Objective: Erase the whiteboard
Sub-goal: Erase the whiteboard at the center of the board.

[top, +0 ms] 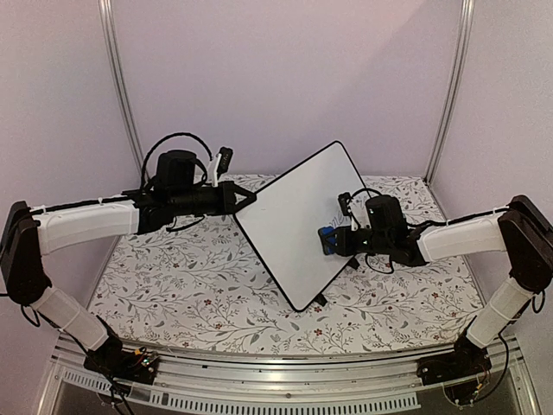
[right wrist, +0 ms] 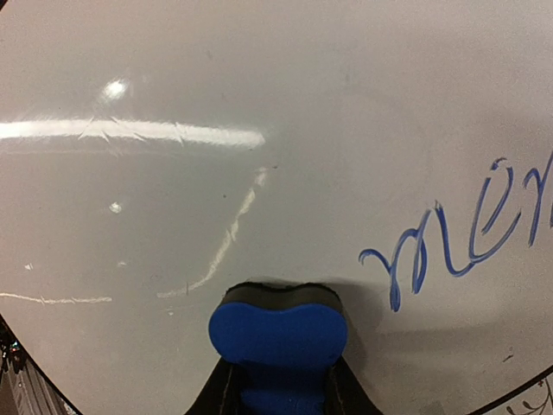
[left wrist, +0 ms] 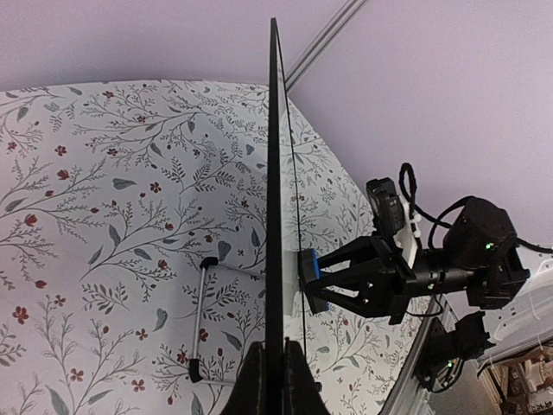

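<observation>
Left arm (top: pixel 86 226) and right arm (top: pixel 458 240): white wrapped links, chunky black joints, loopy black cables (top: pixel 177 138). Left gripper (top: pixel 251 201) and right gripper (top: pixel 325 240) are all black.

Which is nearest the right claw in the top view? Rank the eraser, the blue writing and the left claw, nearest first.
1. Eraser: held in the right claw, against the whiteboard.
2. Blue writing: just beside the eraser, on the whiteboard's right part.
3. Left claw: across the whiteboard, clamped on its left corner.

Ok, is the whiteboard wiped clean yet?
No, blue cursive writing shows on the whiteboard, just right of the blue eraser.
</observation>
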### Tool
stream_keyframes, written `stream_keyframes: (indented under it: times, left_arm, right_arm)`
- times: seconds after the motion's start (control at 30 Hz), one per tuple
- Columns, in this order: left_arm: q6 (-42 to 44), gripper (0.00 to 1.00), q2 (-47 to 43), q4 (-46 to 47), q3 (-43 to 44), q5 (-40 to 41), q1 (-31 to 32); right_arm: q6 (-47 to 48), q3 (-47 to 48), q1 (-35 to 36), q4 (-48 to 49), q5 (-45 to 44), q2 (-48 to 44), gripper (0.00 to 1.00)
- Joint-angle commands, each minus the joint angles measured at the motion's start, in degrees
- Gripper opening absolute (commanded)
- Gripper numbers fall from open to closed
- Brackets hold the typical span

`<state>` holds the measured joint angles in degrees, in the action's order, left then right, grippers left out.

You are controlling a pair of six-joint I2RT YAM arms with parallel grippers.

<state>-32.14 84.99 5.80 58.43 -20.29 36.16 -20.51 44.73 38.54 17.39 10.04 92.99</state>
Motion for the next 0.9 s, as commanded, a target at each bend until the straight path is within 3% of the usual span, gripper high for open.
stream_keyframes:
  times: [0.0,0.87]
  left_arm:
    - [4.4,0.0,0.2,1.5,-0.1,-5.0,2.6]
    - [4.4,0.0,0.2,1.5,-0.1,-5.2,2.6]
  right_arm:
    - [-0.2,-1.4,0.1,-3.1,1.3,1.7,0.16]
    - [0.3,-0.7,0.2,-3.9,1.4,2.1,0.16]
